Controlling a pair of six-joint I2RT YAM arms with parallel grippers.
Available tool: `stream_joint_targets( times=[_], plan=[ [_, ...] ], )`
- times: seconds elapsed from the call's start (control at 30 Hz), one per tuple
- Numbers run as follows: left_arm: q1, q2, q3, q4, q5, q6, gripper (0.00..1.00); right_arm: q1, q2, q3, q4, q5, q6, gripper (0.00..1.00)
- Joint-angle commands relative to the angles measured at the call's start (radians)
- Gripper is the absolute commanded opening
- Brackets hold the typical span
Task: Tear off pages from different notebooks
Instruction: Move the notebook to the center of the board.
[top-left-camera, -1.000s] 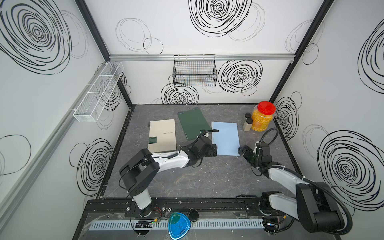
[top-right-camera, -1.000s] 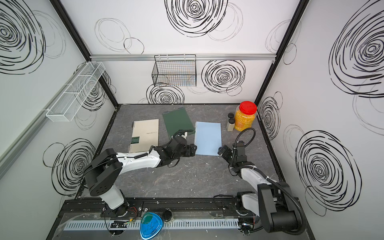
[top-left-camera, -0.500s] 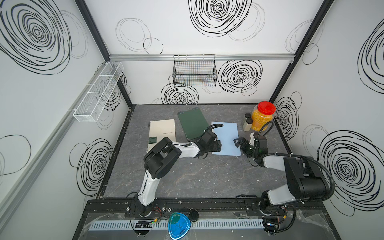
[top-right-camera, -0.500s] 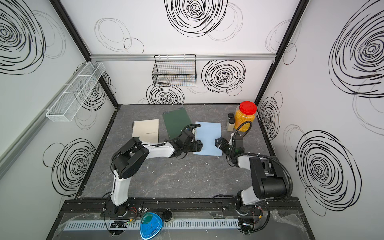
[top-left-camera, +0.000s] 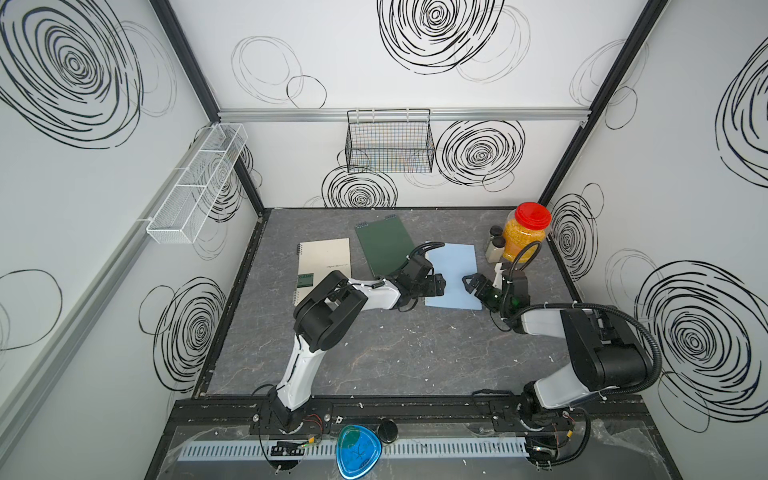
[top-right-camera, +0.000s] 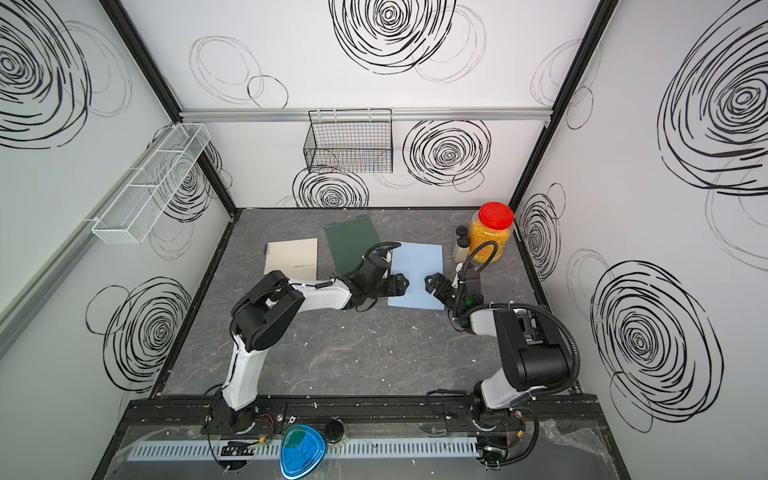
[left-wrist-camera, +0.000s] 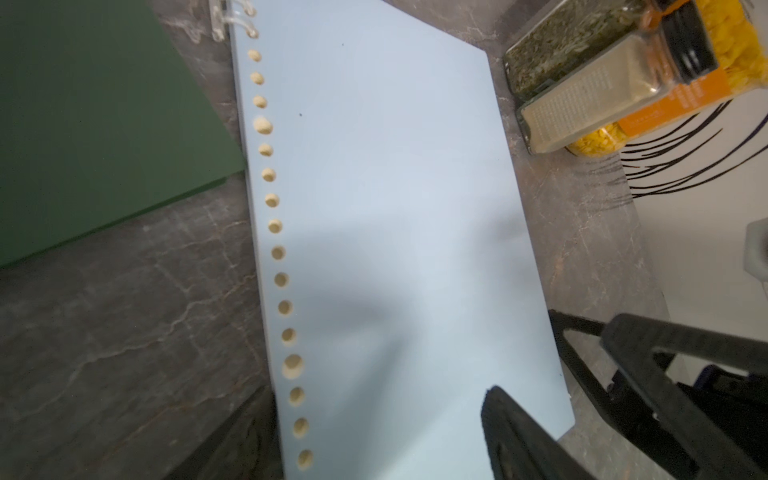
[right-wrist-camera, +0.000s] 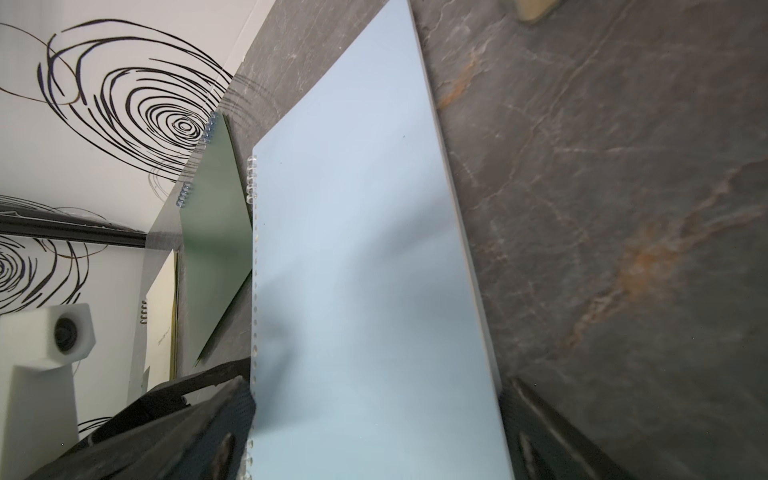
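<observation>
I have both arms stretched over the light blue spiral-bound notebook (top-left-camera: 455, 262), which lies flat and closed toward the back right of the grey marbled table (top-left-camera: 374, 345). The left tool (top-left-camera: 439, 285) hangs over the notebook's near left part, spread and gripping nothing. In the left wrist view one of its fingers (left-wrist-camera: 523, 436) sits above the blue cover and the other is off the punched edge, over bare table, so the row of holes runs between them. I can't tell whether either finger touches the cover.

The right tool (top-left-camera: 468, 283) faces it from the other side, over the near right part of the same cover, also spread wide and empty. The tips of the two tools are near each other but apart. In the right wrist view the blue cover fills the space between its fingers.

Just left of the blue notebook lies the dark green top-bound notebook (top-left-camera: 384, 247), tilted, its near corner hidden under the left arm. Further left is the cream notebook with a small green label (top-left-camera: 326, 259), side-bound, its near corner also covered by that arm. Both are closed and flat.

By the right wall stand a clear plastic jar with a red lid and yellow contents (top-left-camera: 524, 237) and two small dark-capped spice bottles (top-left-camera: 493, 248), near the blue notebook's far right corner.
</observation>
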Motion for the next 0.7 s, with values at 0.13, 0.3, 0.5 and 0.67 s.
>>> stream_joint_targets(
  times=[0.13, 0.3, 0.5, 0.67],
  plan=[
    [-0.039, -0.161, -0.187, 0.022, 0.010, -0.024, 0.81, 0.141, -0.072, -0.052, -0.156, -0.002, 0.080, 0.95],
    [-0.078, -0.306, -0.363, 0.079, -0.022, -0.044, 0.82, 0.256, -0.162, -0.100, -0.215, 0.062, 0.146, 0.94],
    [-0.146, -0.393, -0.518, 0.151, -0.053, -0.091, 0.81, 0.400, -0.285, -0.174, -0.271, 0.179, 0.234, 0.95],
    [-0.217, -0.489, -0.605, 0.160, -0.150, -0.125, 0.82, 0.504, -0.343, -0.192, -0.313, 0.263, 0.284, 0.94]
  ],
)
